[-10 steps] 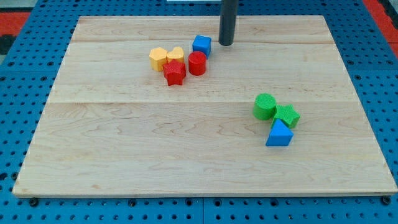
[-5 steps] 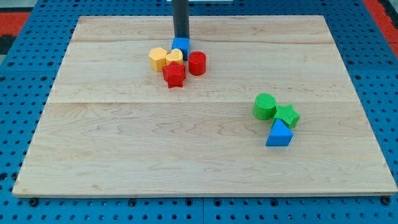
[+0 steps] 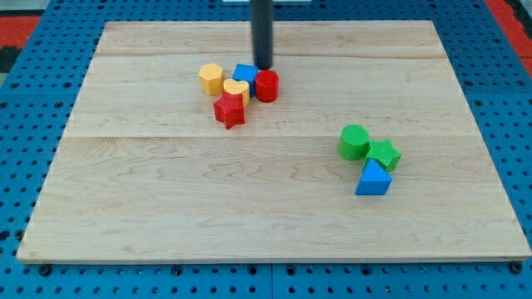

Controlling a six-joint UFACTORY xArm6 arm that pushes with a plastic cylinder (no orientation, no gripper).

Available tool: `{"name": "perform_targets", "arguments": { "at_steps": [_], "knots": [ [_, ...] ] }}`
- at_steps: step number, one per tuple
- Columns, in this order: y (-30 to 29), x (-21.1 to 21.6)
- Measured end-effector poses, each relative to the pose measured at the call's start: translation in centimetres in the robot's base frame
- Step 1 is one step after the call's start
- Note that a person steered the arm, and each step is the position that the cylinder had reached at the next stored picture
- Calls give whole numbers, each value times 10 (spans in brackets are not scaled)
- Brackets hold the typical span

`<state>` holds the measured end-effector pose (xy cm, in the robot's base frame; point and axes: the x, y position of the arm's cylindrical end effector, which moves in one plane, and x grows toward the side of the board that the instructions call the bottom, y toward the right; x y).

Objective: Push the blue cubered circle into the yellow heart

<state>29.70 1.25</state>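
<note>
Small blue plastic cube [image 3: 243,74] and small red plastic cylinder [image 3: 267,85]: side by side at the worktop's [image 3: 166,208] upper middle, both touching or nearly touching the small yellow plastic heart [image 3: 236,90]. Judged light, rigid, free-sliding; best pushed square on a flat side. No hand fitted: my tip [image 3: 263,66] stands at their upper edges, between them.

We are seeing a pale wooden board [image 3: 249,216] with visible grain and 2 faint plank seams, its finish matt and smooth. The blocks are looking like matt plastic, and the green cylinder [image 3: 354,141] and green star [image 3: 384,154] are showing fine ridged tops. The blue pegboard [image 3: 33,100] around it is looking faintly glossy. Our rod [image 3: 262,29] is appearing dark and matt.
</note>
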Motion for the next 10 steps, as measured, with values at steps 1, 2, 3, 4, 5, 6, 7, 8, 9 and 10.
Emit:
{"name": "perform_targets", "arguments": {
  "at_steps": [1,2,3,4,5,6,7,8,9,10],
  "knots": [
    [10,8],
    [6,23],
    [20,32],
    [16,48],
    [13,36],
    [7,28],
    [5,34],
    [5,43],
    [5,51],
    [50,52]
  ]
}}
